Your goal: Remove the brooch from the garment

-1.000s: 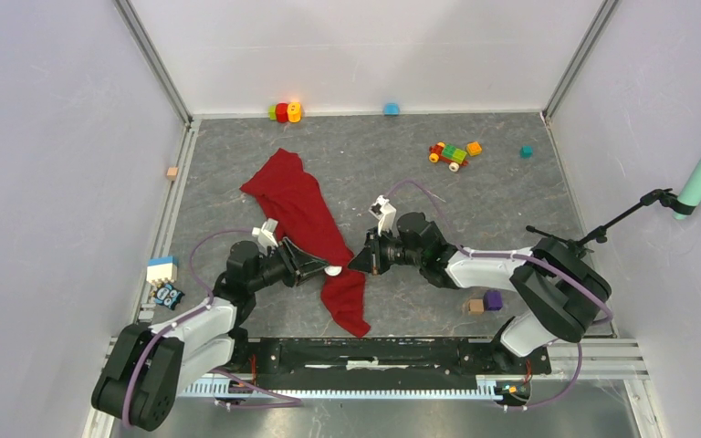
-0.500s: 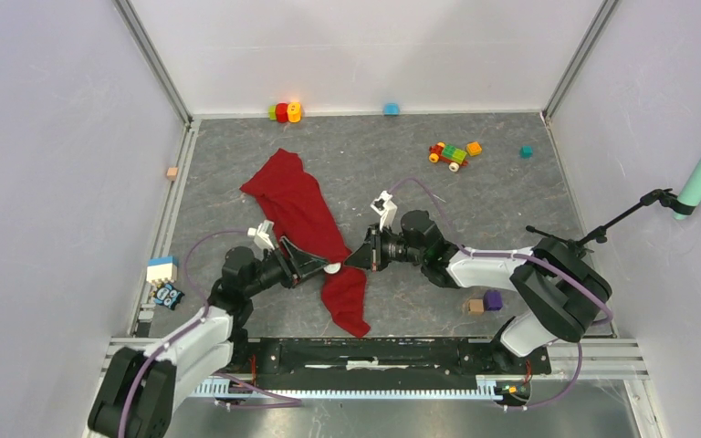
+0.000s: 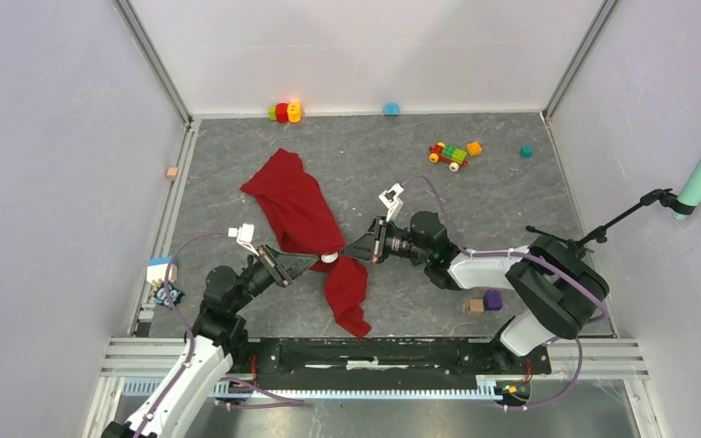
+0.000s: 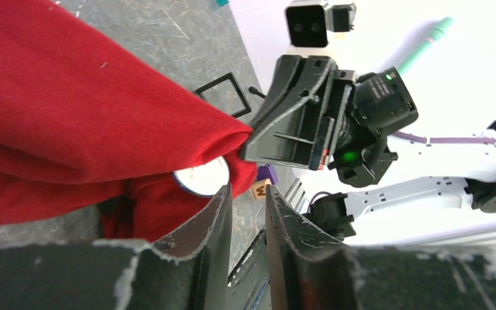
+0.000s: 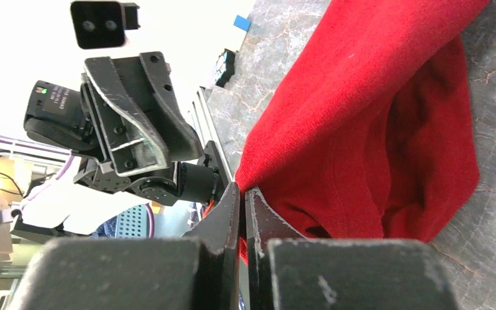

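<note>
The deep-red garment (image 3: 297, 205) lies on the grey floor, its lower part bunched into a raised fold (image 4: 71, 116). A white round brooch (image 3: 329, 258) sits on that fold (image 4: 201, 179). My right gripper (image 3: 345, 256) is shut on the garment's edge (image 5: 374, 116), the cloth pinched at its tips (image 5: 242, 190). From the opposite side my left gripper (image 3: 315, 263) reaches in, its jaws narrowly apart with nothing between them (image 4: 248, 194). The brooch lies just past the tip of its left finger (image 4: 216, 213), outside the gap.
A toy car (image 3: 449, 154), a red-yellow-green toy (image 3: 283, 111), a blue piece (image 3: 391, 109) and a teal cube (image 3: 527, 151) lie at the back. A purple cube (image 3: 493, 299) with a wooden block (image 3: 474, 306) sits near the right arm. A blue-white block (image 3: 161, 270) stands at the left wall.
The left gripper has risen. The right gripper has shifted slightly up and toward the back with the cloth, and the brooch has risen a little with the fold.
</note>
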Controlling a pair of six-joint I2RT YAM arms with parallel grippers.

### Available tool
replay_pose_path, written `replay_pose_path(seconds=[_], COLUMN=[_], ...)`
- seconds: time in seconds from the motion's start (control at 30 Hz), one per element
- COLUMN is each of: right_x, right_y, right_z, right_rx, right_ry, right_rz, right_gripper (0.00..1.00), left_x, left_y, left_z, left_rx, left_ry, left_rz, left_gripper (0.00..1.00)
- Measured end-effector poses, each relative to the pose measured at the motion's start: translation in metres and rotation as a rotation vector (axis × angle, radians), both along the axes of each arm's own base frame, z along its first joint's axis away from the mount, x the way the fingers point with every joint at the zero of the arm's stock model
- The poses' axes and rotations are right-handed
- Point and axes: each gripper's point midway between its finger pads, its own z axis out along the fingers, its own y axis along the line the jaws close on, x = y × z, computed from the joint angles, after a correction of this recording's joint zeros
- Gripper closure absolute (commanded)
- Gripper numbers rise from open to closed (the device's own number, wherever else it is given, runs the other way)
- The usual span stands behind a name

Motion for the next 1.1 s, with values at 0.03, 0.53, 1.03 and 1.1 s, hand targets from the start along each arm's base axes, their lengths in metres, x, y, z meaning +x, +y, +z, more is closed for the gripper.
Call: replay_pose_path(seconds=[0.03, 0.53, 1.03, 1.1], right_x=[0.0, 0.003, 0.003, 0.003], right_y=[0.0, 0.0, 0.0, 0.0], right_z=[0.001, -0.006, -0.004, -0.005], right_rx=[0.005, 0.007, 0.015, 0.013], right_ry=[0.003, 0.032, 0.025, 0.028], right_rz=[-0.001, -0.027, -0.027, -0.027], right_gripper=[1.0, 1.0, 1.0, 1.0], left_x=[0.001, 0.004, 0.004, 0.006], left_y=[0.001, -0.01, -0.027, -0.028], left_z=[-0.002, -0.042, -0.068, -0.062], left_rx=[0.003, 0.006, 0.043, 0.03], left_ry=[0.011, 0.262, 0.345, 0.326], left_rz=[0.008, 0.008, -0.032, -0.031], left_gripper=[0.61, 0.62, 0.6, 0.62])
